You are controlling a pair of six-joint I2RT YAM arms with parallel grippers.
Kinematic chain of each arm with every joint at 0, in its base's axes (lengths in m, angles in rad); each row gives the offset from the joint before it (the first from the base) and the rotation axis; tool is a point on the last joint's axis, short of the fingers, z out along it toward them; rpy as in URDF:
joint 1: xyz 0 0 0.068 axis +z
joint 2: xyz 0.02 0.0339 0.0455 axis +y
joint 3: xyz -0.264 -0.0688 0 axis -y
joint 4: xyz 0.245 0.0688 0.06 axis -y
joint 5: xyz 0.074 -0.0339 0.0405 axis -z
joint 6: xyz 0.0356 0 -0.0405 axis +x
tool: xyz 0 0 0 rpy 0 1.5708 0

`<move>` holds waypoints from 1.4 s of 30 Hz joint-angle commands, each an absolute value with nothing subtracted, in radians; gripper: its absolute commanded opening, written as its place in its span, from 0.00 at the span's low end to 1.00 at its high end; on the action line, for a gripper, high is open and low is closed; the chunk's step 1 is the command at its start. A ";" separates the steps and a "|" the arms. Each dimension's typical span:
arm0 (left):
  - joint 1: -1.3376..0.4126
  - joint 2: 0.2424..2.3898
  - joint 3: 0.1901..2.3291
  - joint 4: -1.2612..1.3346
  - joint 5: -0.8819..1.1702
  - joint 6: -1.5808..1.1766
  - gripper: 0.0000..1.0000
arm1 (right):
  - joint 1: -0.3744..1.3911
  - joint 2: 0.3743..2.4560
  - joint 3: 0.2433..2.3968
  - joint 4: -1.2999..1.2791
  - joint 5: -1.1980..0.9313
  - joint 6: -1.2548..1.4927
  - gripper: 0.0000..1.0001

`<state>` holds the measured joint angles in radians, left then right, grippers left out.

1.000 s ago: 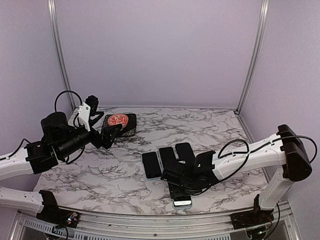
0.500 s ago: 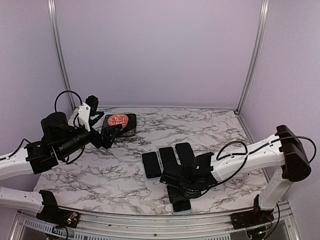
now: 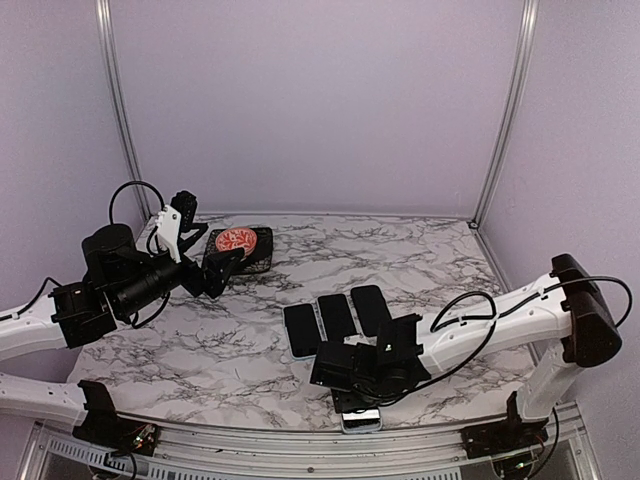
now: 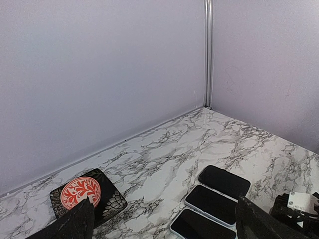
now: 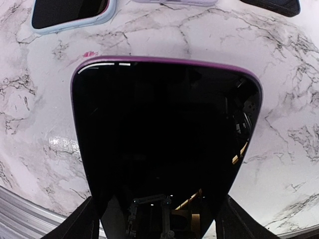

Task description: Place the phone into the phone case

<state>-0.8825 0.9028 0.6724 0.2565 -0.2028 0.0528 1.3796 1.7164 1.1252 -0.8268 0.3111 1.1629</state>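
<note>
Here, the phone (image 5: 164, 134) fills the right wrist view: a black glossy screen with a purple rim and rounded corners, its glass mirroring the rig above. The right gripper (image 5: 158, 219) holds it, 1 finger (image 5: 84, 221) on each long edge, jaws clamped on the phone. In the top view, the right gripper (image 3: 345, 368) sits low over the near edge of the table (image 3: 430, 260), with the phone's (image 3: 360, 415) pale end showing beneath it.

3 more phones (image 3: 337, 317) lie side by side, screens up, just beyond the right gripper. The nearest one (image 5: 70, 12) has a light blue rim.

The left gripper (image 3: 215, 268) hovers near the far left, jaws apart and holding nothing. Just past it lies a dark plate (image 4: 107, 199) bearing a red patterned disc (image 4: 80, 191).
</note>
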 commanded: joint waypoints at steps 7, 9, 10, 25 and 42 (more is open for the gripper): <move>-0.881 0.904 0.688 0.252 -0.205 0.063 0.99 | 1.401 1.711 1.121 -0.830 0.353 1.250 0.38; -0.881 0.904 0.686 0.252 -0.205 0.064 0.99 | 1.401 1.721 1.107 -0.816 0.343 1.245 0.39; -0.881 0.904 0.686 0.252 -0.204 0.064 0.99 | 1.401 1.727 1.100 -0.810 0.329 1.241 0.40; -0.881 0.912 0.686 0.252 -0.203 0.063 0.99 | 1.290 1.786 1.192 -0.928 0.073 1.164 0.99; -0.881 0.910 0.684 0.252 -0.204 0.065 0.99 | 1.228 1.808 1.132 -0.901 0.085 1.083 0.90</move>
<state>-0.8825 0.9108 0.6724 0.2565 -0.2024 0.0532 1.2507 1.8130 1.1465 -0.8955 0.0109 1.1320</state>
